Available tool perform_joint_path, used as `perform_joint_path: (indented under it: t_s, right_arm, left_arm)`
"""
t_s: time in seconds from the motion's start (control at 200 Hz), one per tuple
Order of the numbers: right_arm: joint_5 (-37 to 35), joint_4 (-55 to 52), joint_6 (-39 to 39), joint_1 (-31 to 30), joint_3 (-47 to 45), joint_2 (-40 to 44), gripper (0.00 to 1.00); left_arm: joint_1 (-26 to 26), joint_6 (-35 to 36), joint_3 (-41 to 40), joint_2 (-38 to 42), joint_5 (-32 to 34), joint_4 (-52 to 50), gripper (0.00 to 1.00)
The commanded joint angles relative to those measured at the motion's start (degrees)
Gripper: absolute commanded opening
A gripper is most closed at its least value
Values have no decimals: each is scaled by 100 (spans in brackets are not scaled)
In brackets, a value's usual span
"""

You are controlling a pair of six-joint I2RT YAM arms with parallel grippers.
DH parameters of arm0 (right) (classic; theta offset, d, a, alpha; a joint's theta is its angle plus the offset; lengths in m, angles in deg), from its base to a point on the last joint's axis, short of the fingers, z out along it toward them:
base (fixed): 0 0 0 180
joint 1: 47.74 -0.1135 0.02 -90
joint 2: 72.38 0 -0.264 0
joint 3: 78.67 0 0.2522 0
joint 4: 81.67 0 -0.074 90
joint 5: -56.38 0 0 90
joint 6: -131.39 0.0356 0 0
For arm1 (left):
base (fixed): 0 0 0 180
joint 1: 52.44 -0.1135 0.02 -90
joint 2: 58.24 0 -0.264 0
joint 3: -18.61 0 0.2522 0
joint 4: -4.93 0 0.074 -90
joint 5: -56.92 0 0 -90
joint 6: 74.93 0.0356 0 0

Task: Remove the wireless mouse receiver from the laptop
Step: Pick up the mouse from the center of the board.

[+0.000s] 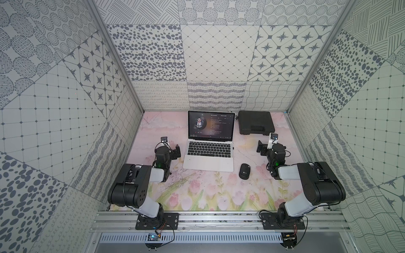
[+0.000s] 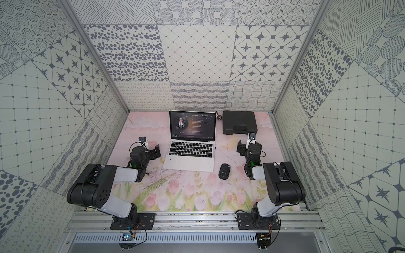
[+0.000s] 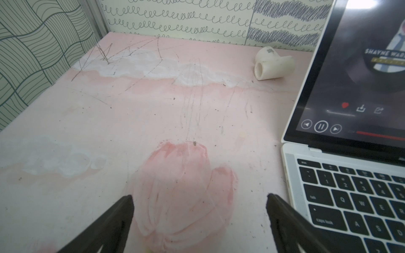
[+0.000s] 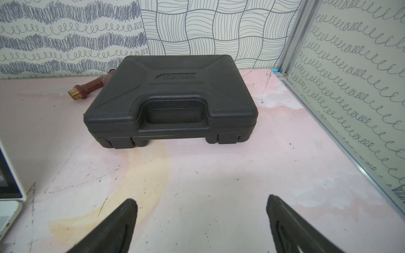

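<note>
Top views both let us see the laptop [image 1: 208,163] open on the table [image 1: 197,192], and we made out the wireless mouse receiver [image 1: 233,148] as a tiny black stub jutting from its right edge, level with the keyboard. We found the left gripper [image 3: 199,196] released, jaws spread wide over bare table just left of the laptop, holding nothing. The right gripper [image 4: 201,199] likewise gaped empty, facing the black toolbox [image 4: 171,94], well right of the receiver. A black mouse [image 1: 244,171] lay near the laptop's front right corner
</note>
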Motion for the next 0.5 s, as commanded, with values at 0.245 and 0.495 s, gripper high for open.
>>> perform_joint_path:
  t_s: [0.245, 0.495]
  right_arm:
    - [-498, -842, 62, -53, 186, 680, 97]
    - [-394, -5507, 1477, -152, 1596, 2587, 97]
  left_arm:
    - [29, -602, 1143, 924, 961, -3068, 99]
    - [42, -2236, 2176, 2252, 848, -5972, 99]
